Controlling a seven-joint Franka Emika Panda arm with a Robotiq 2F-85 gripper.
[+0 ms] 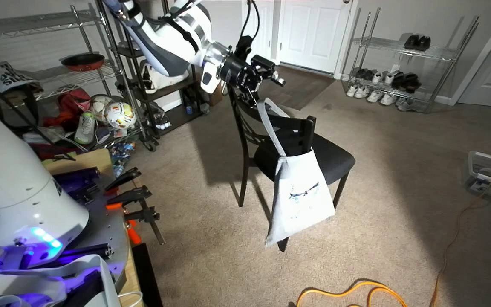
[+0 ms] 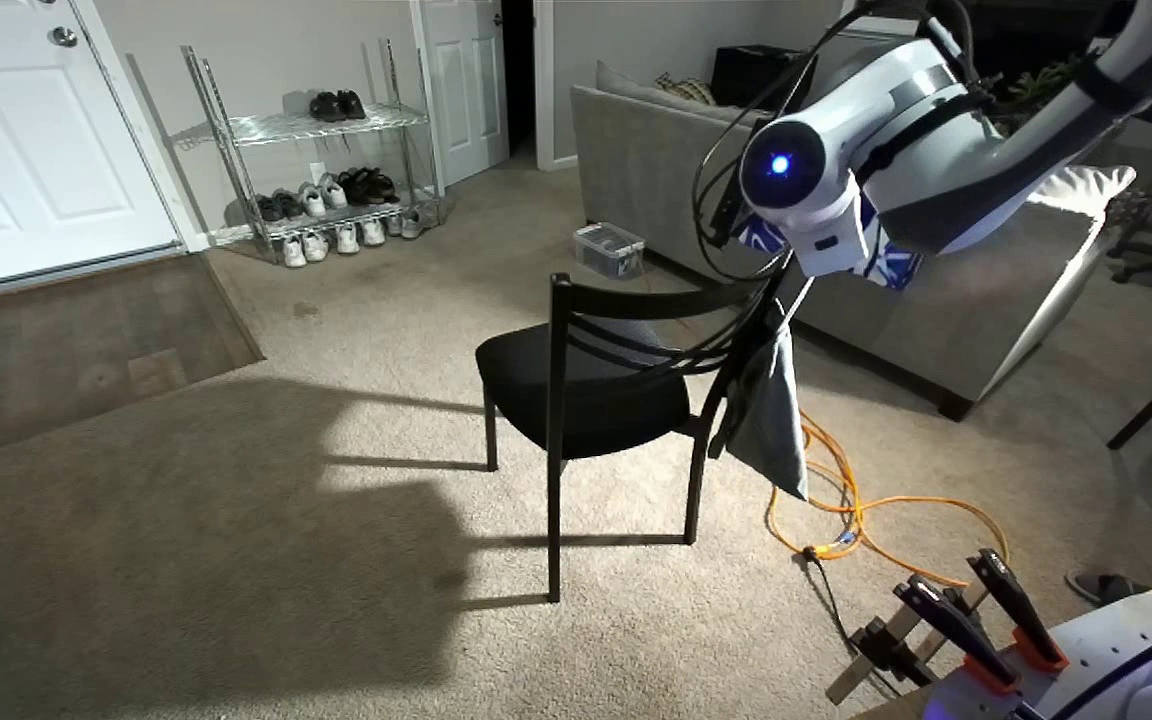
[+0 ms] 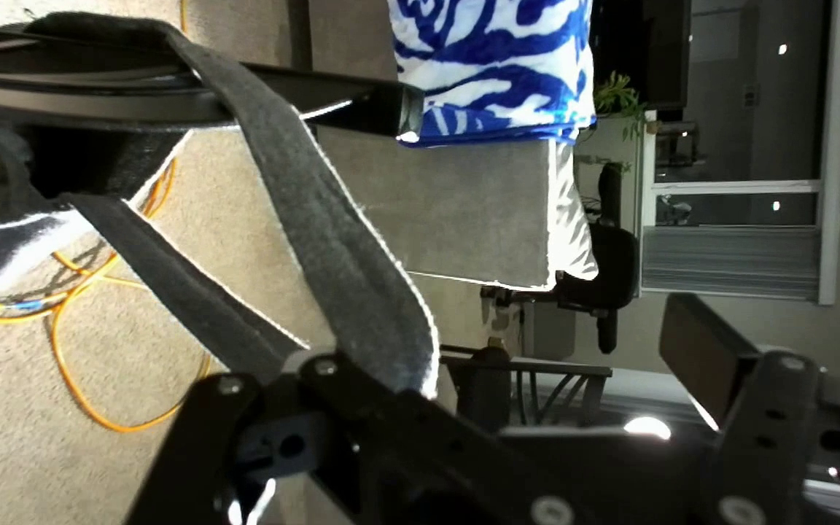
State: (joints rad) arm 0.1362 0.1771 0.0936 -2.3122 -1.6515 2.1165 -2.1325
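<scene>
A light grey cloth bag (image 1: 303, 192) hangs at the back of a black chair (image 1: 330, 157), and its body also shows in an exterior view beside the chair back (image 2: 556, 385). In the wrist view its dark-looking strap (image 3: 310, 197) runs over the chair's top rail (image 3: 362, 102) and loops down to my left finger (image 3: 405, 430), apparently around it; the contact is partly hidden. My gripper (image 3: 529, 357) is open, with the right finger pad (image 3: 704, 350) well apart from the strap. Just above the chair back, the gripper (image 1: 266, 89) stays out of sight behind the arm (image 2: 836, 220) in an exterior view.
Clamps (image 1: 130, 196) jut from the robot's table edge. An orange cable (image 2: 856, 500) lies on the carpet near the bag. A sofa (image 2: 656, 170) with a blue-white blanket (image 3: 493, 73), a shoe rack (image 1: 407, 49) and wire shelving (image 1: 49, 81) stand around.
</scene>
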